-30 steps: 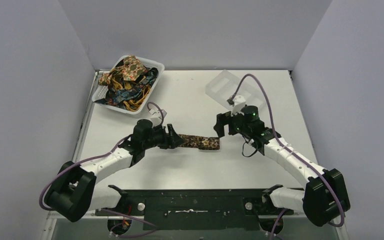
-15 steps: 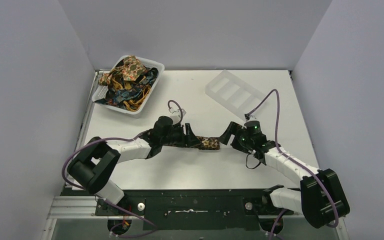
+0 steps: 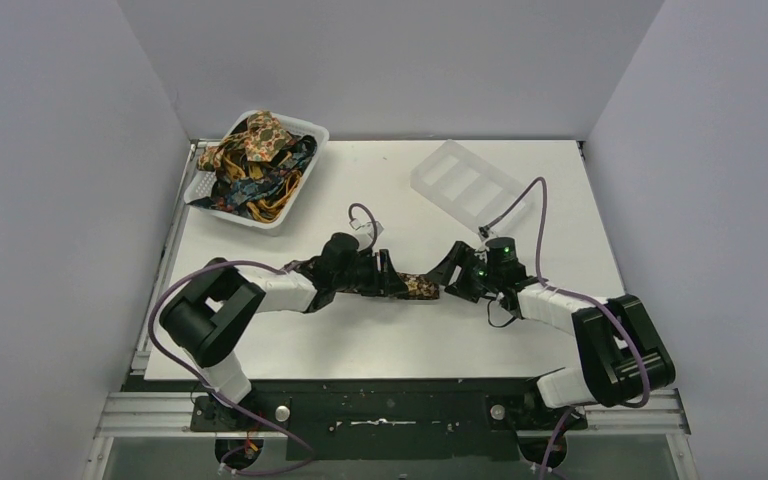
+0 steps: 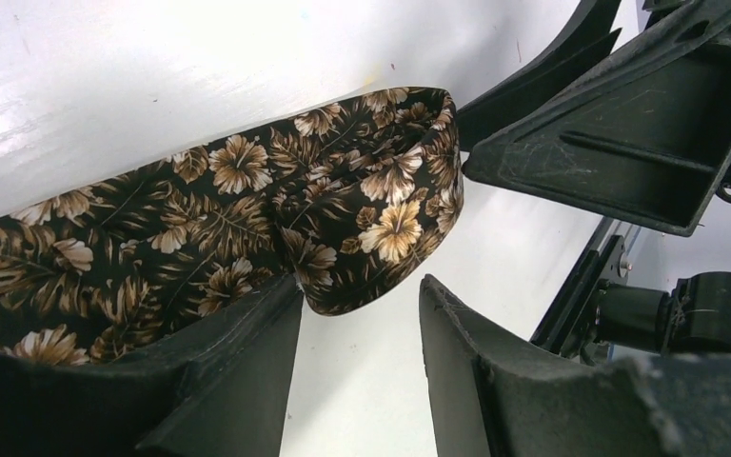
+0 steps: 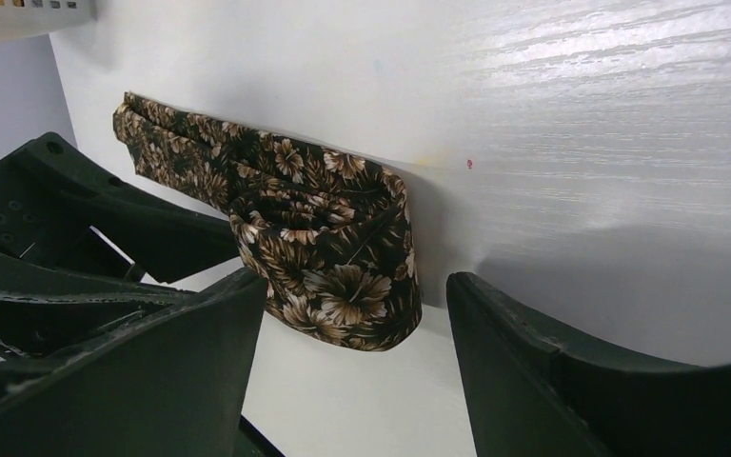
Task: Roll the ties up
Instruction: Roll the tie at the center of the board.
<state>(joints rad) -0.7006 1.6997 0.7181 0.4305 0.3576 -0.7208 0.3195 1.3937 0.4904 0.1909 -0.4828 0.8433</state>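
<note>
both my grippers are on one tie point(image 3: 418, 287), dark brown with tan flowers. it lies flat near the middle of the table point(image 3: 380, 340), a bit toward the near edge, running left to right. its right end is folded over on itself into a loose loop.

left gripper point(image 3: 388, 279) is low over the tie, left of that loop. in the left wrist view the left gripper point(image 4: 360, 290) has its jaws apart. the tie point(image 4: 324, 209) runs under one finger point(image 4: 238, 371), and the loop sits just ahead of the gap. can't tell if that finger presses the cloth.

right gripper point(image 3: 452, 276) comes in from the right. in the right wrist view the right gripper point(image 5: 357, 286) is spread, and the folded end of the tie point(image 5: 333, 257) sits between the fingers with table showing beside it.

other ties point(image 3: 255, 160) are heaped in the white basket point(image 3: 312, 130) at the far left corner. the clear tray point(image 3: 465, 180) is far right of centre.
</note>
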